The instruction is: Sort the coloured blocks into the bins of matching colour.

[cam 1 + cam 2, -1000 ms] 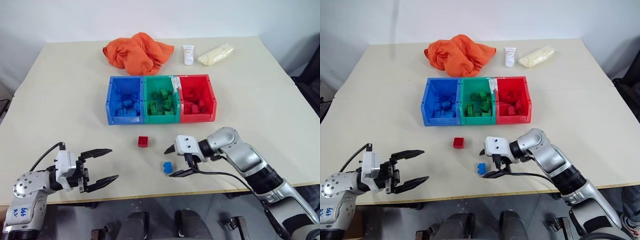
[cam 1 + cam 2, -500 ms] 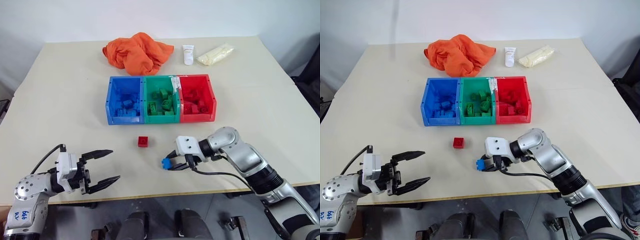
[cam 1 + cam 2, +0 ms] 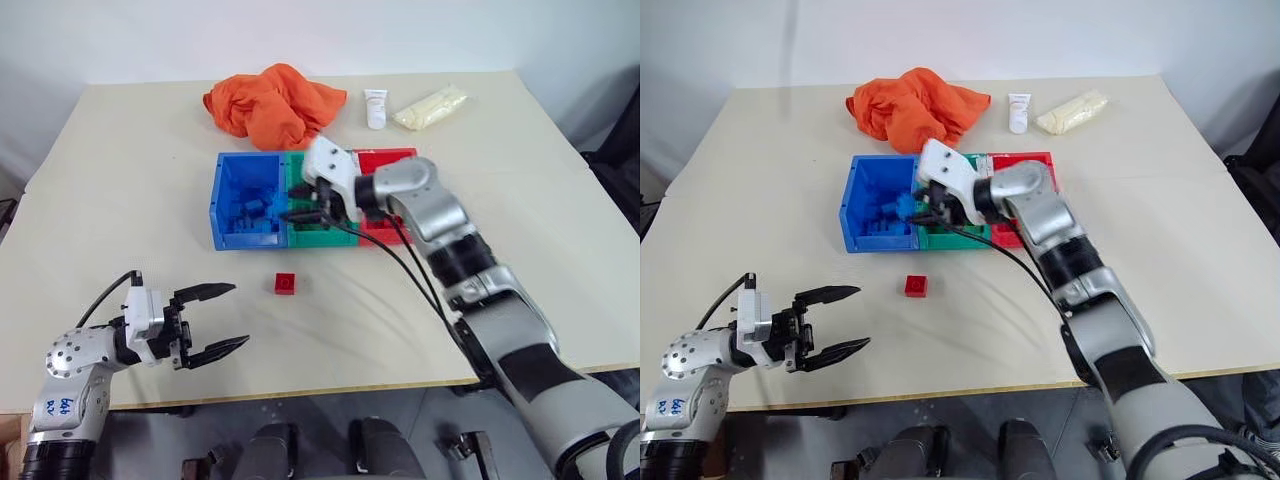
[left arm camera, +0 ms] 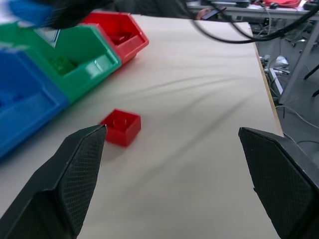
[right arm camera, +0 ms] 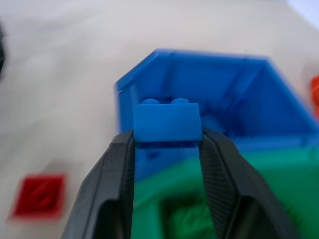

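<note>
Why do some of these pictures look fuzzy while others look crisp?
Right wrist view: the small blue studded plastic brick pinched in the right gripper is sharp; the bins and the red plastic brick behind blur. Left wrist view: the red brick is clear, the top corner smeared. Head views: evenly lit.

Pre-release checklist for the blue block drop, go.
1. right gripper shut on blue block: ok.
2. Block over the blue bin, not the green bin: cannot tell; it hangs near their shared wall.
3. Blue bin has room: ok.
4. left gripper open and clear of the bins: ok.
5. red block left on the table: not ok, unsorted.
</note>
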Motion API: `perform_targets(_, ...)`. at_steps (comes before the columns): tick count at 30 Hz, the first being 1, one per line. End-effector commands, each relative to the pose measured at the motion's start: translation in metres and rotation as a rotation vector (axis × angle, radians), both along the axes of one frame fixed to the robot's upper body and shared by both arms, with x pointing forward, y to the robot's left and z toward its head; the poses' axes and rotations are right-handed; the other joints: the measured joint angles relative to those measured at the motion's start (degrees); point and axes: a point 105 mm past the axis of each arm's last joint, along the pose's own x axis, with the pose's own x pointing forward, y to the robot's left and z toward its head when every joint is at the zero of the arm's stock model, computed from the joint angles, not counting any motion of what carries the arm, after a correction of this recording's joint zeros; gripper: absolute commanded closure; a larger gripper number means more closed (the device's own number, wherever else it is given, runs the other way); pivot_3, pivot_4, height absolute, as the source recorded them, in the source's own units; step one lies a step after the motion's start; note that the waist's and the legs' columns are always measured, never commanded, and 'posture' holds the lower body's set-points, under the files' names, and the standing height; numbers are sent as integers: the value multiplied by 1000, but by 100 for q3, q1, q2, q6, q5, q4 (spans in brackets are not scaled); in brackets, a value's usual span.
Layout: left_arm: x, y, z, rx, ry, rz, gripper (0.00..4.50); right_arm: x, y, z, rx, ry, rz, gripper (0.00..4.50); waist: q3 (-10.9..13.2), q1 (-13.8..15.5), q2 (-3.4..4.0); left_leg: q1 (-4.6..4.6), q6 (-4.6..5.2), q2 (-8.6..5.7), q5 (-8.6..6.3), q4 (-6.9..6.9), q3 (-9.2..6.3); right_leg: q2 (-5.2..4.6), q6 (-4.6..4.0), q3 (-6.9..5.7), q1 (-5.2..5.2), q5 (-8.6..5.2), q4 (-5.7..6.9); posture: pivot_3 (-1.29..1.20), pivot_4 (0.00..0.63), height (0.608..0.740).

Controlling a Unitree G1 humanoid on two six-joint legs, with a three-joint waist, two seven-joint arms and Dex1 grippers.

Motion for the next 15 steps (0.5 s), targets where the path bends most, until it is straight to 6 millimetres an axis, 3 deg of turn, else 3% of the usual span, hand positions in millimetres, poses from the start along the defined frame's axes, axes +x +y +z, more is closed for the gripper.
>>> perform_targets(1,1,-2,4,0,-34,-8,0,9,13,15,55,-65,-32,3056,0,-30,0,0,0,0,0,0,-2,0,0,-3,0,0,2,0,150,740)
perform_targets(6,1,-3,5,2,-47,-6,0,11,36,27,118,-99,-55,1329,0,-107,0,0,0,0,0,-2,-3,-1,0,-5,1,0,5,0,150,740)
perform_targets(9,1,-2,6,2,-51,1,0,9,35,29,134,-98,-30,343,0,-112,0,0,-2,1,0,-4,-4,0,0,-6,-1,0,7,0,150,740)
perform_targets(15,0,3,5,5,-35,23,0,-1,4,32,141,-112,92,343,0,-78,0,-1,-2,0,0,-3,-4,-2,0,-4,1,0,6,0,150,740)
